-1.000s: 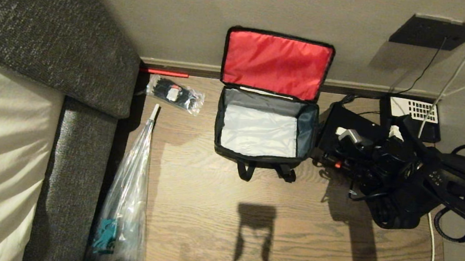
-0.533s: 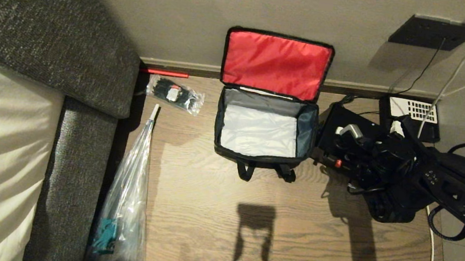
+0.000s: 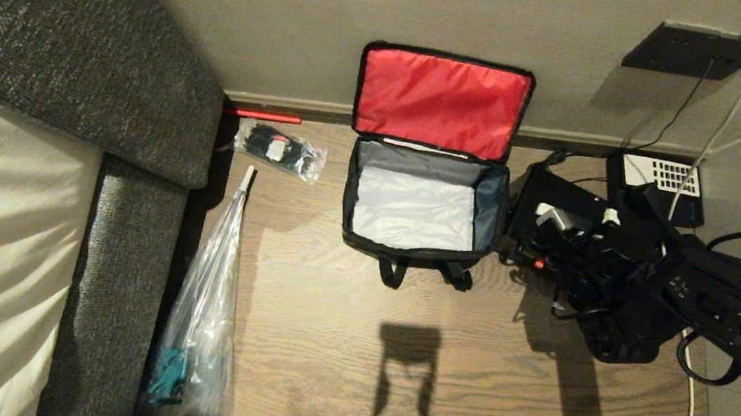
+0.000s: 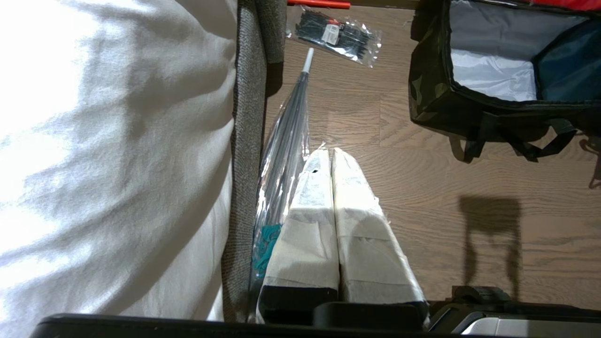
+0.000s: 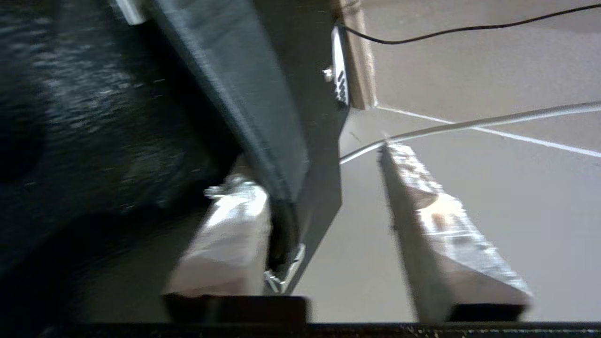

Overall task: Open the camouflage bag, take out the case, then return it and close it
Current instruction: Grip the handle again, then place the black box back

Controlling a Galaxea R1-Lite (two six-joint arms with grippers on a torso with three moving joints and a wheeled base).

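While no writing is legible, right tool (image 5: pixel 324 234) straddles the case (image 5: pixel 277 117) edge, fingers apart; left tool (image 4: pixel 332 159) closed, empty.

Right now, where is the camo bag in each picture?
Head view: the camouflage bag sits on the wooden floor in the middle, lid open against the wall.
Left wrist view: the bag fills the top right corner.
Right wrist view: not in it.
Shared landmark: the packet of black ties beside the bag, also in the left wrist view.
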